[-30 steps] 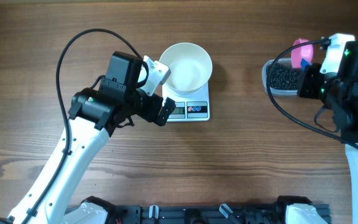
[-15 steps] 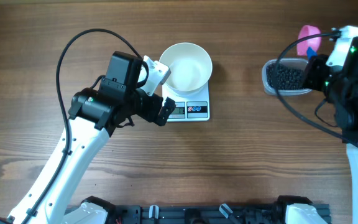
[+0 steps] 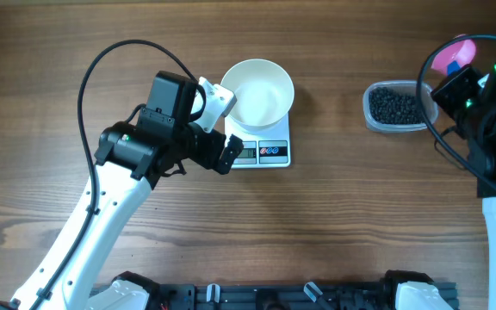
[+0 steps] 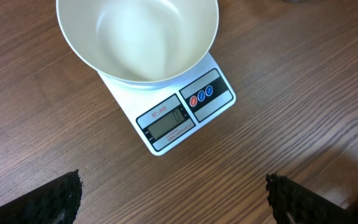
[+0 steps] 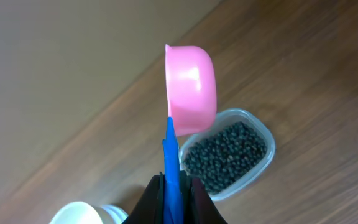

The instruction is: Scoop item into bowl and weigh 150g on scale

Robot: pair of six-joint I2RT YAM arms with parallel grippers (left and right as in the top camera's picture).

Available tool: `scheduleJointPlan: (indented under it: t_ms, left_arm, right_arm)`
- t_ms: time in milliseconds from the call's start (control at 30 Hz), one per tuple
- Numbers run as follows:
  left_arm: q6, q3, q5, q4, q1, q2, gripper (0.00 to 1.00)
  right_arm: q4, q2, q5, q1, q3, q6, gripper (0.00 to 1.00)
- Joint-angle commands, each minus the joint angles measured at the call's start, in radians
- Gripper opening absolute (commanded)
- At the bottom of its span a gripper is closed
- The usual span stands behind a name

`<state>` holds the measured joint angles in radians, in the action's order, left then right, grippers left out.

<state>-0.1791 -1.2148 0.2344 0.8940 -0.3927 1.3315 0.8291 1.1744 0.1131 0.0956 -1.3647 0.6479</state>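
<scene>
The left fingers point(image 4: 55, 200) stand apart beside the scale point(image 4: 185, 112) carrying the bowl point(image 4: 135, 37); the right fingers point(image 5: 199, 202) clamp the pink scoop point(image 5: 191, 81) near the black beads point(image 5: 225, 155).

The wooden table point(image 3: 334, 224), brown with its grain running left to right, carries two things directly. A small white digital kitchen scale point(image 3: 262, 155) sits near the middle toward the far side, and a clear rectangular plastic tub point(image 3: 394, 127) sits well apart to its right.
</scene>
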Motion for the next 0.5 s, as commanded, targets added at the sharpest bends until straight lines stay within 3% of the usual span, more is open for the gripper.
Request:
scheduleJointPlan:
  t_ms: [0,233,467]
  left_arm:
    - [-0.016,-0.016,0.016,-0.002,-0.005,-0.004,1.00]
    - [-0.016,-0.016,0.016,-0.002,-0.005,-0.004,1.00]
    - [-0.016,-0.016,0.016,-0.002,-0.005,-0.003,1.00]
  right_arm:
    - [-0.010,0.007,0.037,0.005,-0.007,0.061,0.04]
    - [-0.009,0.008,0.066,0.005,-0.006,0.058,0.04]
    - [-0.029,0.020,0.257,0.005,-0.006,0.028,0.04]
